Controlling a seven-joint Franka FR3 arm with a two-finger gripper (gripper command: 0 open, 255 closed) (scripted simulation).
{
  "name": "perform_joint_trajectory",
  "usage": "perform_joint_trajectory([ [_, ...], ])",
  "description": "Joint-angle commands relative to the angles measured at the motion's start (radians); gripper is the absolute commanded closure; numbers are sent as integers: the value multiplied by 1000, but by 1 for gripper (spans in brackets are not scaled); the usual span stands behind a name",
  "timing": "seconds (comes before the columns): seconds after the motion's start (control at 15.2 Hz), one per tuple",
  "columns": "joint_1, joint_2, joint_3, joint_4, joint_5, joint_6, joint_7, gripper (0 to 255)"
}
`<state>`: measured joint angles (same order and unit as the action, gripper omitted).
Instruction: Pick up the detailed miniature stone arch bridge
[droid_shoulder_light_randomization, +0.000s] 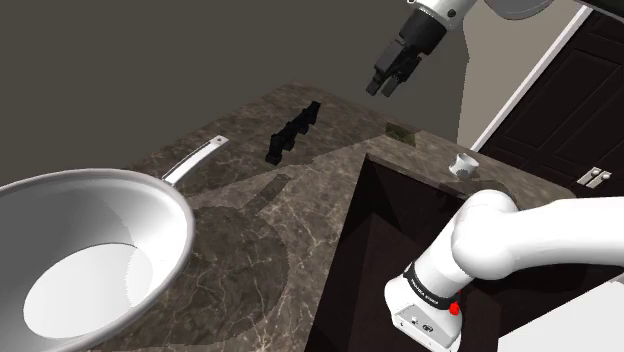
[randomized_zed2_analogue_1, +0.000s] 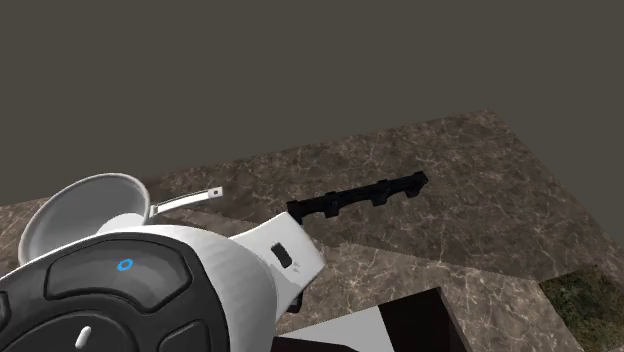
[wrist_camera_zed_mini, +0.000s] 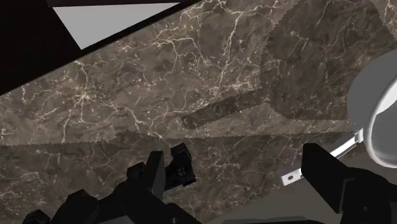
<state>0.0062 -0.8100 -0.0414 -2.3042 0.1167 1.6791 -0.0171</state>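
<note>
While the gripper (droid_shoulder_light_randomization: 381, 86) hangs at the shoulder view's upper centre, fingers (wrist_camera_zed_mini: 343, 188) wide apart and empty, the black bridge (droid_shoulder_light_randomization: 293, 132) lies mid-frame on the marbled counter (droid_shoulder_light_randomization: 250, 240), clear of pan (droid_shoulder_light_randomization: 90, 250) and sink edge (droid_shoulder_light_randomization: 345, 230). In the wrist view its outline merges with one finger.

Veined brown marble counter (droid_shoulder_light_randomization: 250, 240) ran beneath a plain grey-brown wall (droid_shoulder_light_randomization: 120, 60), dark panelled door (droid_shoulder_light_randomization: 585, 110) stood in a white frame (droid_shoulder_light_randomization: 527, 78)

Arm (droid_shoulder_light_randomization: 520, 235) extended high, fingers (wrist_camera_zed_mini: 347, 184) apart, empty
</note>
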Motion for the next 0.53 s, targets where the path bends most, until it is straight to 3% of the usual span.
perform_joint_trajectory([
  [0.0,0,0,0,0,0,0,0,0],
  [0.46,-61,265,59,90,4,138,194,0],
])
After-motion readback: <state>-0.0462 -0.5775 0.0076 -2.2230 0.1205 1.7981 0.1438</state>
